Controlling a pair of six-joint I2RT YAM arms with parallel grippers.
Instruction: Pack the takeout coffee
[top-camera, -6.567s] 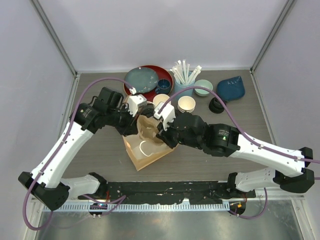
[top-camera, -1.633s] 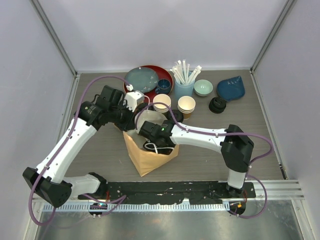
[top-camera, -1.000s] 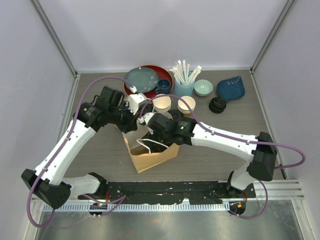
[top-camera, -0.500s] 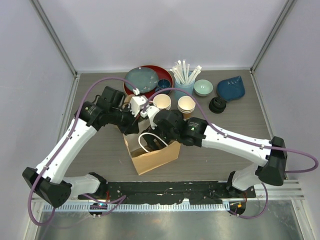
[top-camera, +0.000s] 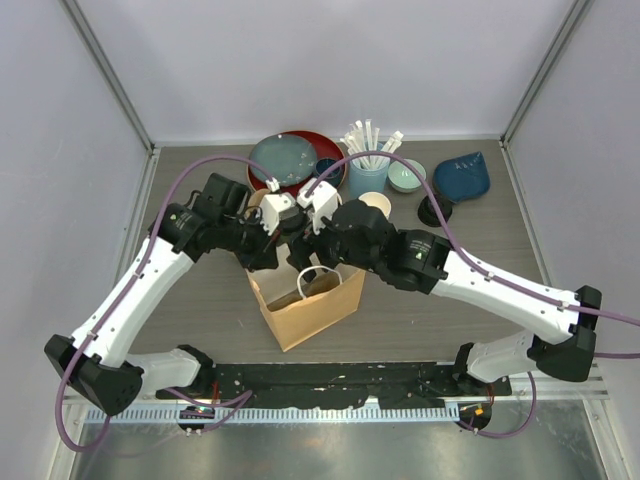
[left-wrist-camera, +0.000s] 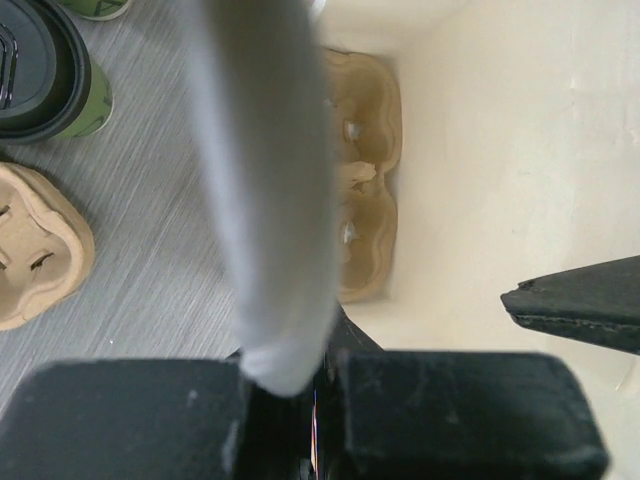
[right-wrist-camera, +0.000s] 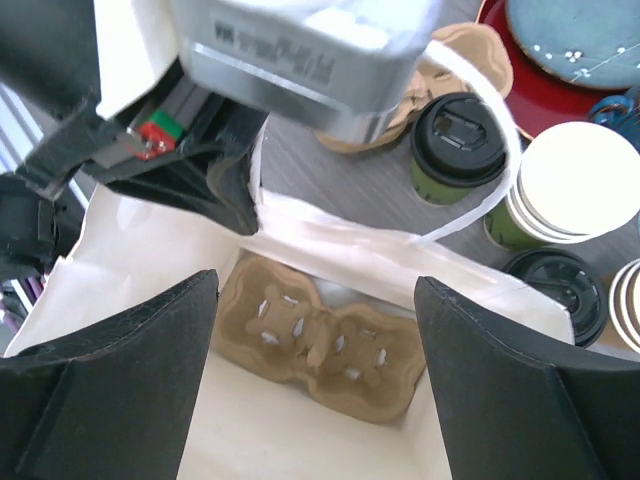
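While my left gripper (left-wrist-camera: 290, 372) pinches the bag (right-wrist-camera: 330, 238) open by its rim, my right gripper (right-wrist-camera: 315, 292) hangs wide above the carrier (right-wrist-camera: 320, 345) inside. The green cup (right-wrist-camera: 458, 150) and the second lidded cup (right-wrist-camera: 557, 283) stand just outside; I should grasp one below its lid, upright.

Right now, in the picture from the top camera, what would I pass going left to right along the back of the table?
red tray → blue cup of straws → small green bowl → dark blue dish
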